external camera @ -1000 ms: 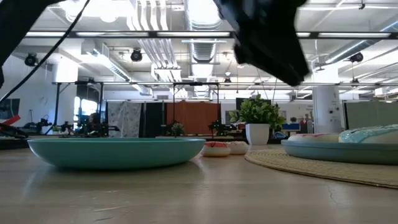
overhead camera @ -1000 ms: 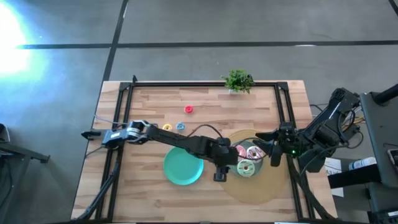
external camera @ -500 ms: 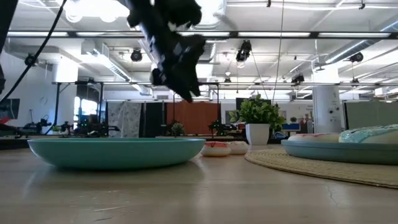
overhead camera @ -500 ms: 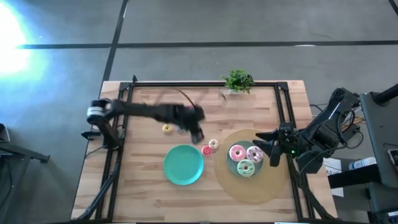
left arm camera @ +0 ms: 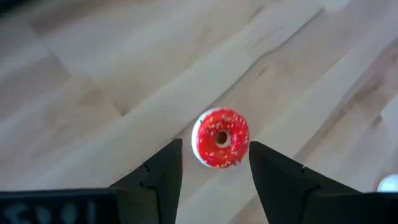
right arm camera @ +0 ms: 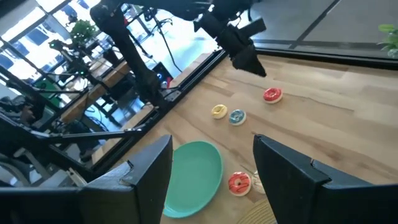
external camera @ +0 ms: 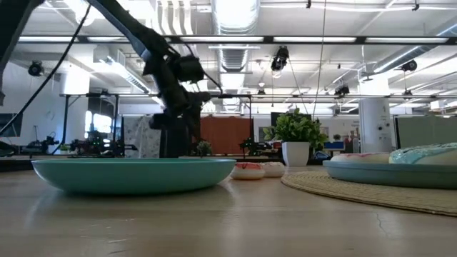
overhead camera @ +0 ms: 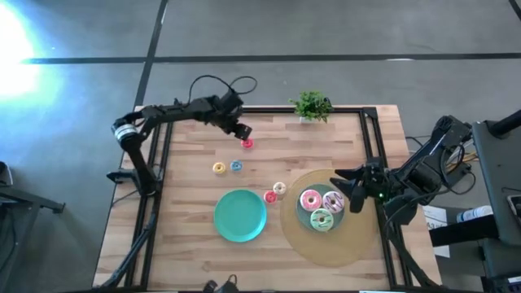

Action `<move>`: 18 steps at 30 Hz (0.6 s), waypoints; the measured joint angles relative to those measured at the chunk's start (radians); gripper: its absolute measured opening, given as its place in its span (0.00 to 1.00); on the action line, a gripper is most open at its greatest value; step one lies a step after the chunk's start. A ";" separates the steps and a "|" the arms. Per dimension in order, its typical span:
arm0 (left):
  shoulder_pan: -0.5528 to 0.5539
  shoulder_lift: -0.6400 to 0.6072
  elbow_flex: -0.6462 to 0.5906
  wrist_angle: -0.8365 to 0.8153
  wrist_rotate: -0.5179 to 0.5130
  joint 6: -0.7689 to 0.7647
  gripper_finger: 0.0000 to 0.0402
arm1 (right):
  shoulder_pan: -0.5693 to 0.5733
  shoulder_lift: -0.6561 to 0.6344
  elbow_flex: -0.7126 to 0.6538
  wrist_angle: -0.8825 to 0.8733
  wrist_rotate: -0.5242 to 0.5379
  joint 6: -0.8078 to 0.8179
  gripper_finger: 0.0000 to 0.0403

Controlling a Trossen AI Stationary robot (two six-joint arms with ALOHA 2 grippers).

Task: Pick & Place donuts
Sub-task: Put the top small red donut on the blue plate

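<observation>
My left gripper [overhead camera: 242, 133] hovers open over a tiny red donut [overhead camera: 247, 143] near the table's far edge. In the left wrist view the fingers stand either side of that donut [left arm camera: 221, 138] without touching it. A yellow donut [overhead camera: 218, 168] and a blue donut [overhead camera: 236, 165] lie closer to the near edge. Another red donut [overhead camera: 269, 196] and a cream donut [overhead camera: 280, 189] lie beside the empty teal plate [overhead camera: 240, 215]. The pink donut [overhead camera: 310, 199], white-purple donut [overhead camera: 332, 201] and green donut [overhead camera: 321, 219] lie on a second plate. My right gripper [overhead camera: 350, 194] waits open at that plate's right.
A round woven mat [overhead camera: 342, 244] lies under the plate with the large donuts. A small potted plant [overhead camera: 312, 105] stands at the far edge. A black frame [overhead camera: 370, 138] borders the table. Bare wood lies along the near edge and at the far right.
My left arm has swung quickly from the large-donut plate, past the far side of the empty teal plate, toward the table's far left. Its gripper now stands over the tiny red donut by the far edge. The donuts and plates have stayed where they were.
</observation>
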 joint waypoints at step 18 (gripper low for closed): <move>-0.004 0.167 0.060 0.058 0.049 0.032 0.39 | 0.000 0.000 -0.003 -0.077 0.003 0.095 0.54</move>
